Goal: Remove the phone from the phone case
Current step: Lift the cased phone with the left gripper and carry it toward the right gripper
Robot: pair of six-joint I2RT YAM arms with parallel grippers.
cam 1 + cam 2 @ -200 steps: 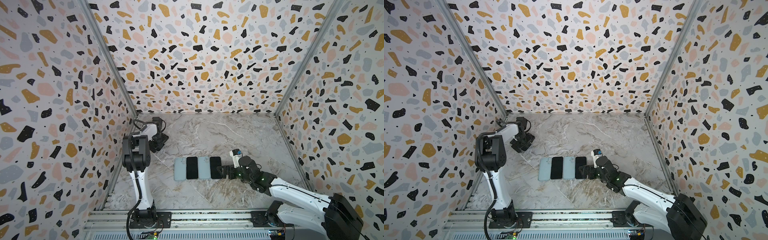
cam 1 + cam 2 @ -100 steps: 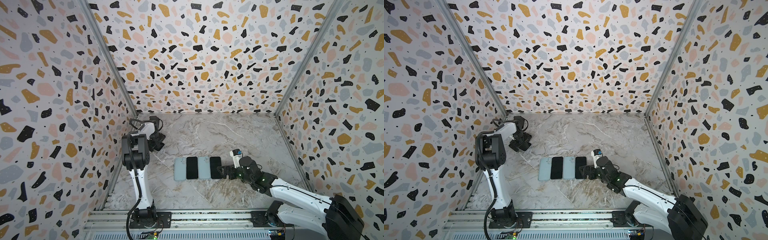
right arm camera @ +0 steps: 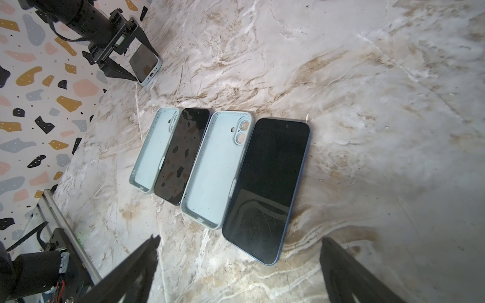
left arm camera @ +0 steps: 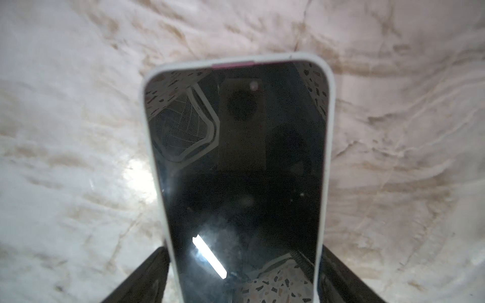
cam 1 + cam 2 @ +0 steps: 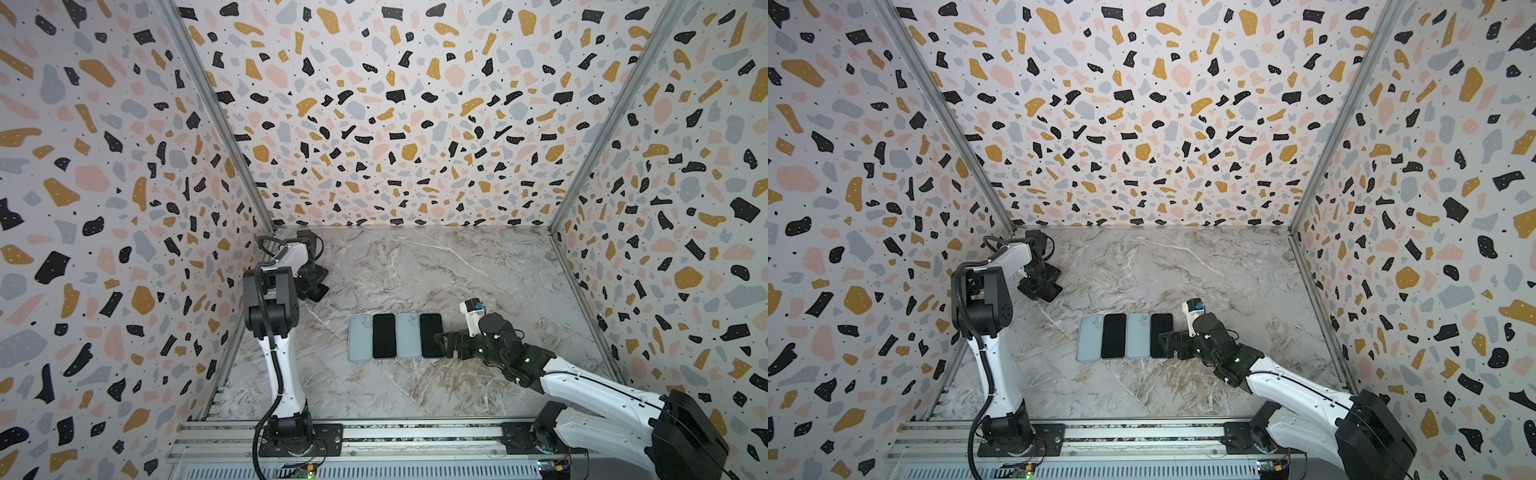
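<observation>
Phone (image 4: 236,170), still in its case (image 4: 330,118), sits upper left between jaws of the left claw (image 5: 316,284); whether gripped, I cannot tell, while the right claw (image 5: 442,345) gapes empty beside two bare phones (image 5: 383,336), two empty cases (image 5: 360,337).

Your top views are looking down from above the tabletop (image 5: 415,266) front edge; left wrist is crowding the cased phone (image 4: 236,170), right wrist is catching it far off.

Marble-patterned tabletop (image 5: 415,270); terrazzo-speckled walls (image 5: 395,124) on three sides; aluminium rail (image 5: 415,436) along front edge.
</observation>
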